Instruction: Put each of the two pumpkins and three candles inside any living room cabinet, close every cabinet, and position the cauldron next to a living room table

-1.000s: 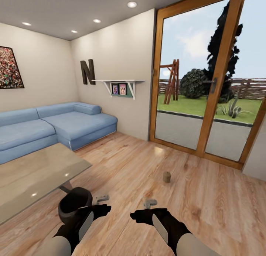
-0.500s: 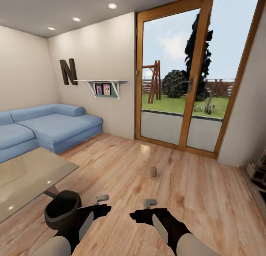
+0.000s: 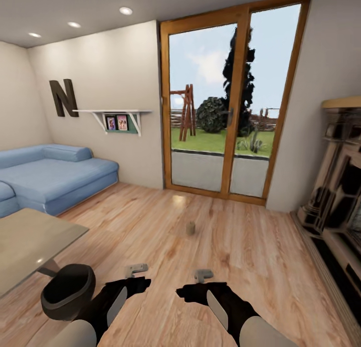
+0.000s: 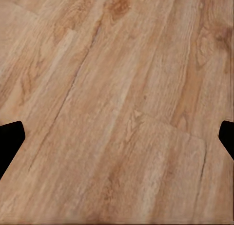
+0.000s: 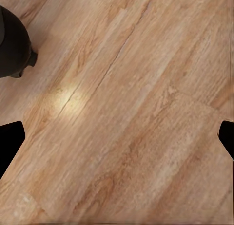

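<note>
Black and round, the cauldron (image 3: 67,292) sits on the wood floor (image 3: 240,247) just beside the corner of the glass-topped table (image 3: 30,242), close to the robot's left arm; judged from that placement, the cauldron part of the task looks settled. A small tan cylinder, most likely 1 of the 3 candles (image 3: 190,229), stands upright and alone on the floor between the robot and the glass garden door (image 3: 220,111), well apart from both grippers. No pumpkins appear, and no other candles, so I cannot tell whether those are already stowed. At the right edge of the head view stands a dark fireplace with a mantel along the wall, not a cabinet. The left gripper (image 3: 136,269) and right gripper (image 3: 203,275) hang low in front of the body, and both wrist views look straight down at bare planks with the black fingertips (image 4: 9,137) spread wide at the frame edges and nothing between them, so both jaws stand apart and empty. At least this candle remains to be fetched and put away, and every cabinet checked for closure. A blue sofa (image 3: 50,174) lines the far left wall.
</note>
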